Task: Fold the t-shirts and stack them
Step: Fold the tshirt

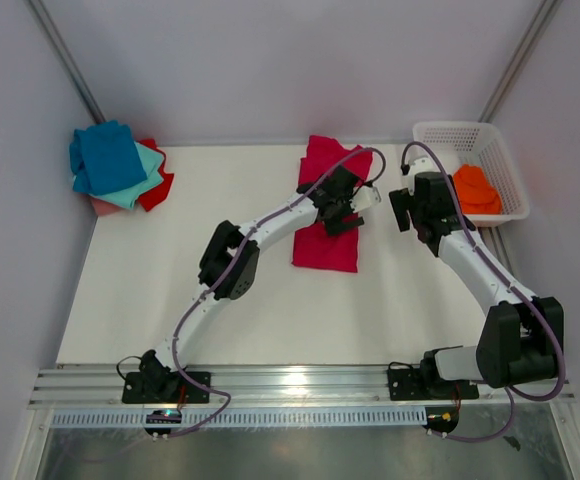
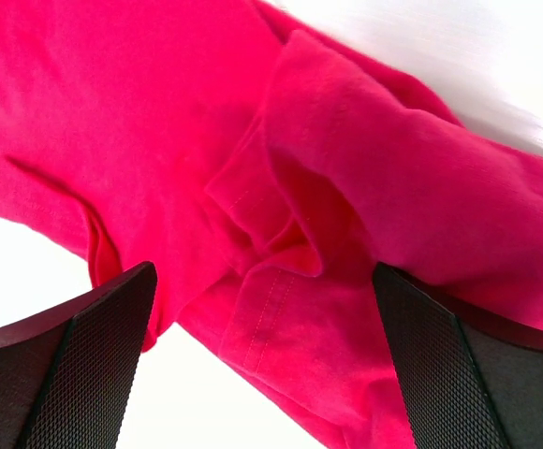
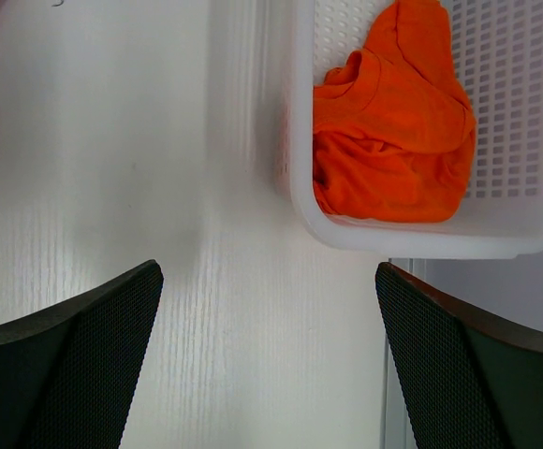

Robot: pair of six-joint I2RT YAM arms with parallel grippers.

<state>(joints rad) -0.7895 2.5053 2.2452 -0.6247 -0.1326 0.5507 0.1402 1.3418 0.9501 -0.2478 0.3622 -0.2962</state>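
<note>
When taking hold of the crimson t-shirt (image 1: 326, 250), treat as soft, light, limp cloth: no stiffness at all, quick to wrinkle and to sag, not fragile, probably not slippery against meshed pads. Better to pinch at an edge or a folded corner, through all layers, and not in the flat middle, to avoid lifting only the upper layer. Lies long and narrow on the tabletop (image 1: 220, 300), at the middle of the far side, partly folded, with a bunched ridge and a stitched hem showing in the left wrist view. Directly under the left pincer (image 2: 262, 299), spread wide, nothing pinched, ridge between both fingers; hard to tell whether touching the cloth or just above. Well apart from the right pincer (image 3: 267, 299), also spread wide and empty, over bare tabletop near the white basket (image 1: 425, 135) with an orange t-shirt (image 1: 475, 190) inside. At the far left corner, a pile: blue t-shirt (image 1: 105, 155) on top, teal t-shirt (image 1: 146, 178) and red t-shirt (image 1: 160, 188) below.
</note>
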